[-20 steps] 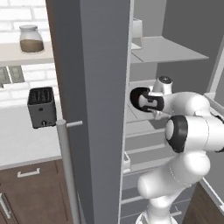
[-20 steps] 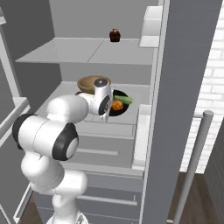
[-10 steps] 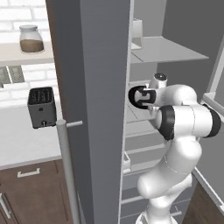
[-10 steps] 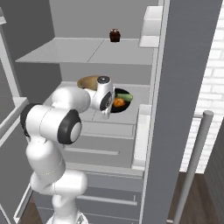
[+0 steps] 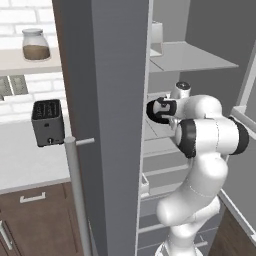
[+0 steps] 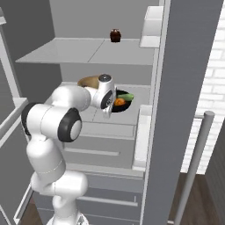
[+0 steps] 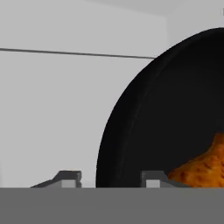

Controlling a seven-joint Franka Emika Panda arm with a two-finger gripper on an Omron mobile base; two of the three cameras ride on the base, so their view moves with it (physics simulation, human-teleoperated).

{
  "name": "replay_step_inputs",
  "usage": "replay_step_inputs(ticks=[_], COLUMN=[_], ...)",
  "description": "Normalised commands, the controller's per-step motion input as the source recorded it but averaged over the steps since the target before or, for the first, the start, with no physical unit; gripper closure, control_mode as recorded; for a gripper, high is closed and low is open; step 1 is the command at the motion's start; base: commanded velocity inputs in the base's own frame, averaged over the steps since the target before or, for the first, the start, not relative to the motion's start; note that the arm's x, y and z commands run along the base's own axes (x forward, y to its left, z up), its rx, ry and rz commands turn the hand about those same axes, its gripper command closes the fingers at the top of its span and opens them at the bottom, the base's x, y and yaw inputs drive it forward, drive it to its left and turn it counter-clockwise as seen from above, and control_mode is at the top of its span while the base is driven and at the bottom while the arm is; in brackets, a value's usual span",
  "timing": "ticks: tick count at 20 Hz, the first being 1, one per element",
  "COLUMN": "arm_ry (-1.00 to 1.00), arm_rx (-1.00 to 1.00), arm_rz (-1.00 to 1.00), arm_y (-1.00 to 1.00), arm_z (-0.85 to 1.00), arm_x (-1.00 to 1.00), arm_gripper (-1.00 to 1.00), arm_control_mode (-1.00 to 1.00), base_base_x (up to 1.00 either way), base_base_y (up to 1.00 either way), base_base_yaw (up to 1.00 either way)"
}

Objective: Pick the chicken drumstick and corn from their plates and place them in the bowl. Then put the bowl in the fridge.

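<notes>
I see the gripper (image 7: 107, 179) jaws parted astride the bowl (image 7: 144, 118) rim on the fridge (image 6: 110, 52) shelf; drumstick (image 7: 201, 166) inside.

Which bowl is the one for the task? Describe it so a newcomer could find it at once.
Look in the open fridge, on the middle shelf below the one with the small dark jar. The bowl sits there by the gripper. It is black and shallow, with the orange drumstick and green-yellow corn inside, unlike the tan bowl behind.
</notes>
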Motion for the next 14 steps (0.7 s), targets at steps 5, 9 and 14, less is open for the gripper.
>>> replay_step_inputs(ticks=[5, 9, 14], arm_ry=[-0.09, -0.06, 0.00], arm_rx=[0.00, 0.00, 0.00], arm_rz=[-0.06, -0.10, -0.16], arm_y=[0.00, 0.00, 0.12], arm_z=[0.25, 0.32, 0.48], arm_x=[-0.40, -0.67, -0.67], arm_gripper=[-1.00, -1.00, -1.00], arm_control_mode=[-1.00, -1.00, -1.00], base_base_x=[0.00, 0.00, 0.00], base_base_y=[0.00, 0.00, 0.00], base_base_yaw=[0.00, 0.00, 0.00])
